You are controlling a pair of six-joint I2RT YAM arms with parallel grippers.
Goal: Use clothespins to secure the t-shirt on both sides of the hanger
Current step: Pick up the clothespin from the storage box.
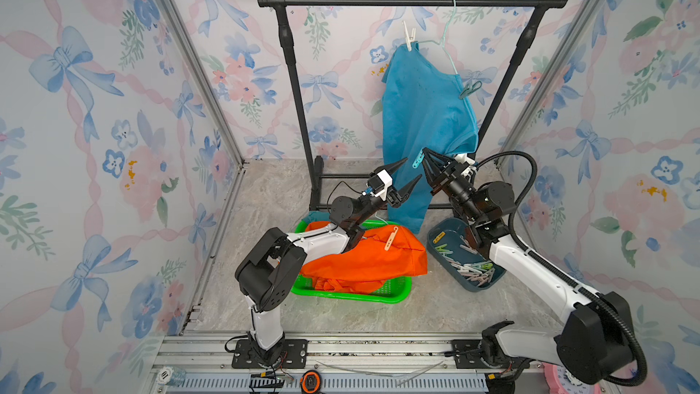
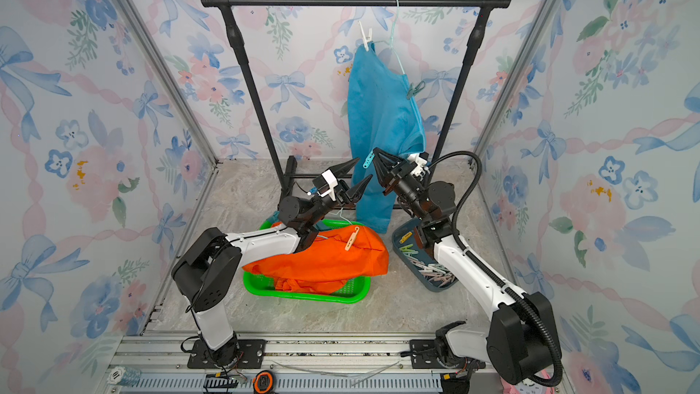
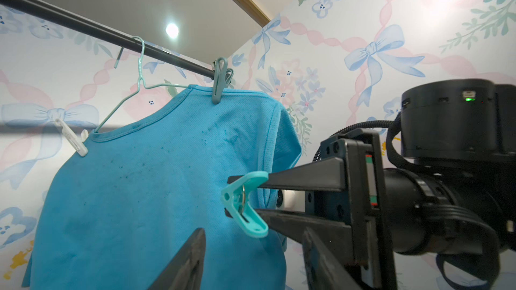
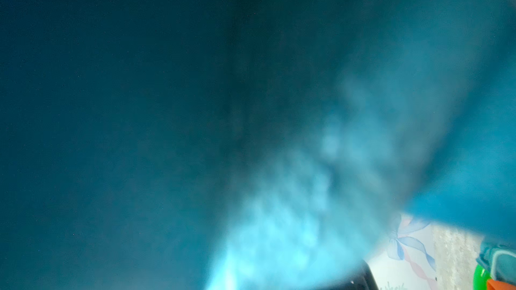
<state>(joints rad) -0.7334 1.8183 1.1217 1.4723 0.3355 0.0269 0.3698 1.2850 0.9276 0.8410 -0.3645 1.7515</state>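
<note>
Cell: floral-papered walls [image 1: 94, 126], marbled worktop [image 1: 435, 308], black rack [image 1: 378, 1] at the back. The blue t-shirt [image 1: 420, 115] hangs from the rack on a thin wire hanger [image 1: 448, 37]. A white clothespin [image 1: 409, 36] sits on one shoulder, a grey-green clothespin [image 1: 469, 89] on the other.

Right gripper [image 3: 233, 197]: closed on a teal clothespin [image 1: 417, 158], in front of the shirt's lower half. Left gripper [image 2: 365, 167]: jaws apart, holding nothing, tips just beside that pin. Spare clothespins [image 1: 473, 269] lie in a dark blue tray [image 1: 469, 286] under the right arm. A cream clothespin [image 1: 391, 238] lies on the orange garment [image 1: 363, 259] in the green basket [image 1: 378, 299].

Handling (judgement): the pins are light, stiff, smooth plastic with a spring. Take one by its two handle ends, square-on, or it may twist or shoot out. The shirt is limp and the hanger can swing, so both need steadying when a pin goes on.

Views: the left wrist view alone shows the grip close up. The fingers [image 3: 307, 175] lie across the teal pin near its spring ring; I cannot tell whether its mouth is open. The right wrist view is almost all blurred blue cloth, with no gripper visible. Only the top views show the tray and both arms together.
</note>
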